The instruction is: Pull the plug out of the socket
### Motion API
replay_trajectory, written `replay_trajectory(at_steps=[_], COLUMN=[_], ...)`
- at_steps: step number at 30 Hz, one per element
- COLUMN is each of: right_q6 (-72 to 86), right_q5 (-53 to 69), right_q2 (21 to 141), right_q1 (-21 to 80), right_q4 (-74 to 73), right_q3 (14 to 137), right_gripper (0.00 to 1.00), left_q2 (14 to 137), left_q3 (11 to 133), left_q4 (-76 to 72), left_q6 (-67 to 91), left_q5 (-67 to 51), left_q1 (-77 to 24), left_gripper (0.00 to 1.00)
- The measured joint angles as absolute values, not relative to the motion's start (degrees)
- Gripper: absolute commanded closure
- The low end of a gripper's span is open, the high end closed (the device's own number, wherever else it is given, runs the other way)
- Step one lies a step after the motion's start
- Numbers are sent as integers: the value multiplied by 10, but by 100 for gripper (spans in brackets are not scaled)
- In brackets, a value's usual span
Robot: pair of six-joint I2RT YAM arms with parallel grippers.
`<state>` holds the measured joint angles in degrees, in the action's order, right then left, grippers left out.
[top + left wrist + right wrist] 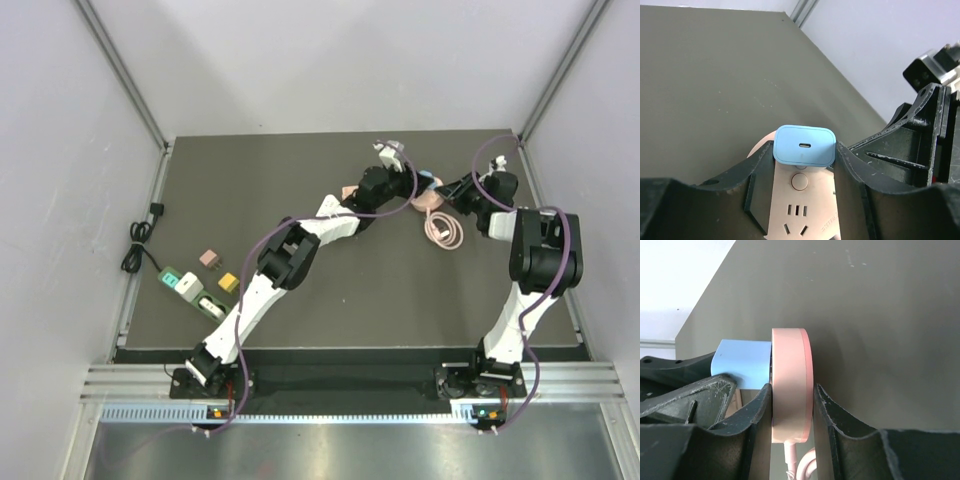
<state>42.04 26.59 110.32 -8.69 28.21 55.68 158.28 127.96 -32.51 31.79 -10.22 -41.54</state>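
The blue plug (805,146) sits plugged into the top of the round pink socket (800,200), its USB-C port facing the left wrist camera. My left gripper (804,150) is shut on the plug, a finger pressed against each side. In the right wrist view the socket (790,385) stands on edge, and my right gripper (792,390) is shut on its two flat faces; the plug (742,367) sticks out to the left. From above, both grippers meet at the socket (430,197) at the back right of the mat, with its pink cable (443,230) coiled beside it.
A green and white power strip (190,288) with a black cord (140,240) lies at the mat's left edge. Small pink (210,257) and yellow (228,282) blocks sit close to it. Grey walls enclose the dark mat (330,300) on three sides.
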Motion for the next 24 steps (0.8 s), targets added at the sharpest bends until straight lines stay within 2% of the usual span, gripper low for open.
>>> replay_trajectory(at_steps=[8,19,24], right_q6=[413,407,405], right_q5=[248,241,245], right_q2=[1103,1103,1103], right_q1=[-73,-73,-72], right_q4=[270,229,216], right_q3=[572,575,575], right_gripper=[100,100,100], left_q2=[1580,1538,1520], left_q3=[1256,1250,1209], left_q4=[-362,-264,-287], left_q6=[367,122,132], left_q5=[-117,51,42], left_q1=[-400,-470,-462], left_gripper=[100,100,100])
